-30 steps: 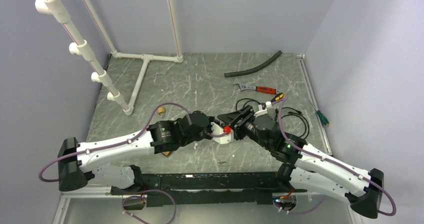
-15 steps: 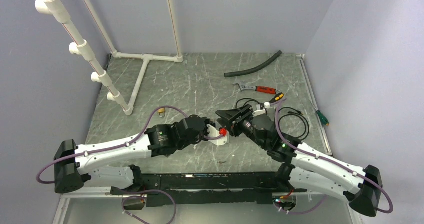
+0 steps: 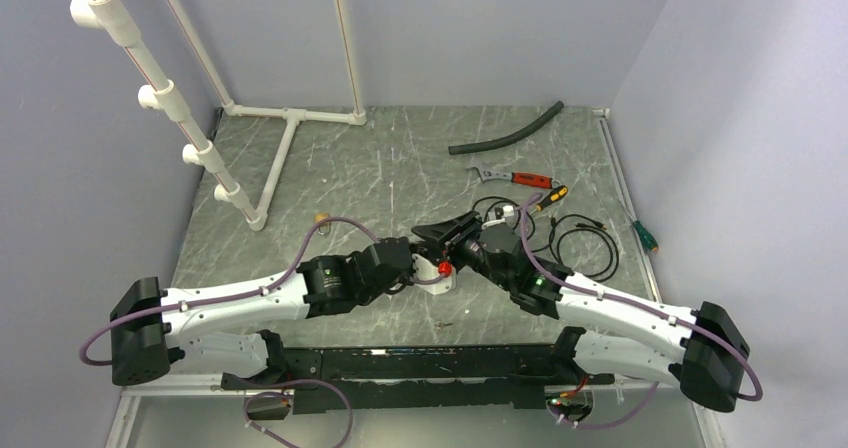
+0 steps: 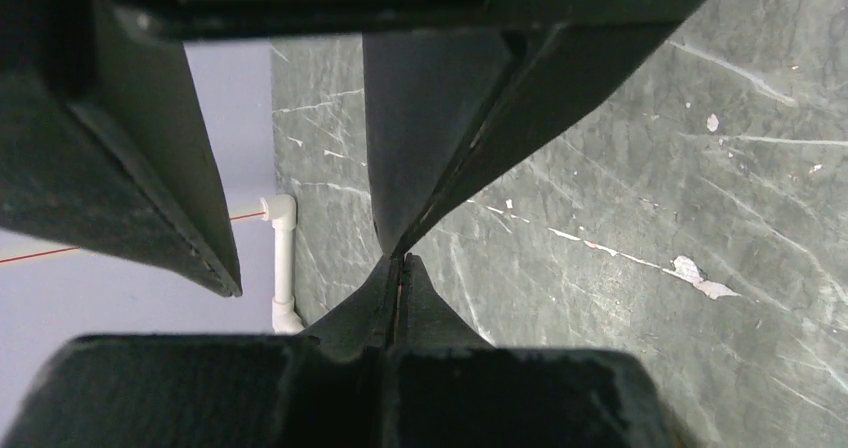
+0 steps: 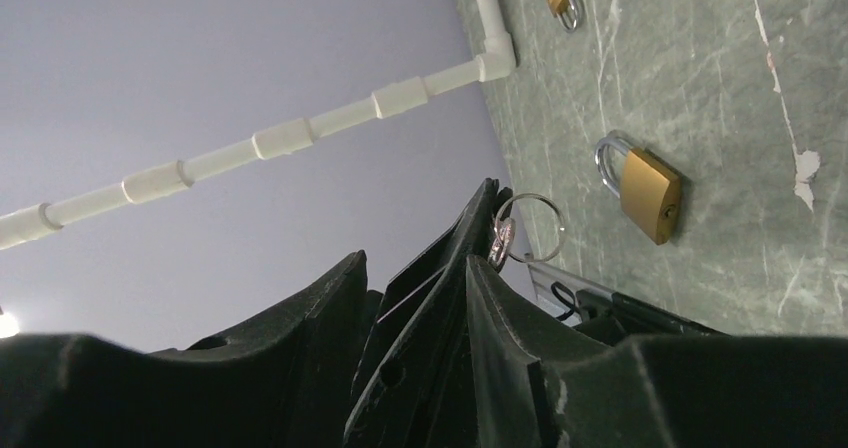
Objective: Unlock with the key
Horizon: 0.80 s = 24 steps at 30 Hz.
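Both my arms reach inward, wrists meeting at mid-table. My left gripper [image 4: 398, 268] has its fingers pressed together at the tips. My right gripper [image 5: 487, 230] is partly open, its fingers crossing over the left gripper's tips; both wrists are held low and nearly level.

This is a robot test cell in a lab or workshop, not a home. A scratched grey-green stone-look tabletop [image 3: 400, 168] is boxed in by plain lavender-grey walls [image 3: 450, 28] on the left, far and right sides. A white PVC pipe frame [image 3: 290, 118] stands at the far left. Workshop oddments lie at the far right: a black hose piece [image 3: 505, 133], a red-handled wrench [image 3: 515, 178], a green-handled screwdriver [image 3: 640, 233] and coiled black cable [image 3: 585, 248]. Two brass padlocks [image 5: 645, 193] rest on the tabletop.
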Motion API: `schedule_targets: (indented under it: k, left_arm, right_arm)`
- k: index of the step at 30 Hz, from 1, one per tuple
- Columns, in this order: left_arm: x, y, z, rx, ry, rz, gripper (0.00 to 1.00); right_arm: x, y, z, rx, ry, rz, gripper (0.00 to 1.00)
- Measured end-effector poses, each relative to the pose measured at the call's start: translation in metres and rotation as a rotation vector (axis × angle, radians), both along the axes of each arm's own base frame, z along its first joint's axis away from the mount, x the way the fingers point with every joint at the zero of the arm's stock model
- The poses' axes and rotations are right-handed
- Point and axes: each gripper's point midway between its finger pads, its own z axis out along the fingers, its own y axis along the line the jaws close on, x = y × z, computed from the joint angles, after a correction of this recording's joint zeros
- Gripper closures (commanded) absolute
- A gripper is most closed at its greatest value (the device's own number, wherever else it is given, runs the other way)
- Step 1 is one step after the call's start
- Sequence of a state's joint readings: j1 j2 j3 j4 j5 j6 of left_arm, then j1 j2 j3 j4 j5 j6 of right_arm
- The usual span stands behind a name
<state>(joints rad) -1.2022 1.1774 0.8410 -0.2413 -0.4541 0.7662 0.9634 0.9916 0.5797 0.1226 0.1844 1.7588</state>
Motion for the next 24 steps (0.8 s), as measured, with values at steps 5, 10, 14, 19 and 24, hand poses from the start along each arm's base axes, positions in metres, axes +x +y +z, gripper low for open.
schedule_targets:
  k: [5,10,14,19,24]
  left_arm:
    - [0.000,0.002,-0.001,0.004,-0.002,0.005,1.00]
    - [0.001,0.004,0.002,-0.011,-0.013,0.013,1.00]
    - [0.001,0.004,0.007,-0.034,-0.021,0.014,1.00]
    - [0.002,0.005,0.009,-0.043,-0.022,0.018,1.00]
    - [0.004,0.010,0.005,-0.038,-0.021,0.030,1.00]
  right_arm:
    - [0.001,0.008,-0.002,0.019,0.012,0.017,0.58]
    - [0.001,0.006,0.002,0.026,0.006,0.007,0.58]
    - [0.001,0.003,0.007,0.037,-0.001,0.001,0.58]
    - [0.000,0.004,0.006,0.039,0.007,0.007,0.57]
    - [-0.001,0.008,0.002,0.029,0.012,0.026,0.55]
